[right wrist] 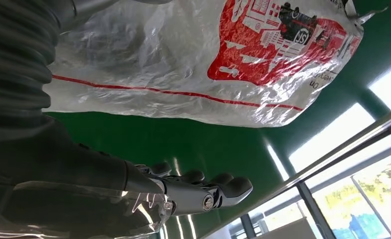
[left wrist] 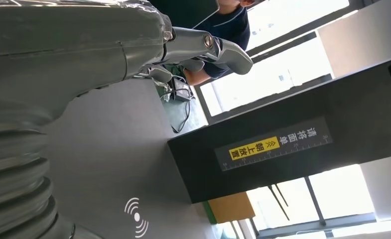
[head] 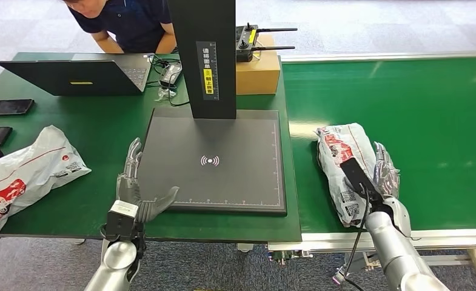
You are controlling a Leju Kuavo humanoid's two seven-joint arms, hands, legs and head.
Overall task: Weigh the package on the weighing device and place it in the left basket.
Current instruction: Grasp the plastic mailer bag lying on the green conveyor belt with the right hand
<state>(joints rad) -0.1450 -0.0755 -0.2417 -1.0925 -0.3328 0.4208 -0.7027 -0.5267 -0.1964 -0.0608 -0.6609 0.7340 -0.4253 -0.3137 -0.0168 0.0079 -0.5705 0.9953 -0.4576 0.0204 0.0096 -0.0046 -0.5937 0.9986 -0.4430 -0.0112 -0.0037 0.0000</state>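
Green conveyor belt (head: 417, 109) beside green table | black weighing platform (head: 223, 160), bare, awaiting load | white-and-red plastic package (head: 341, 163) on belt | right hand (head: 384, 167) spread against it, apparently unclasped | left hand (head: 135, 188) open, empty, at platform edge.

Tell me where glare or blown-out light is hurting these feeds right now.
Head view: evenly lit, but for a bright glare patch on the green belt beside the package. Left wrist view: windows behind the scale's post are blown out white. Right wrist view: the package wrapper glints, and bright window light washes out one corner.
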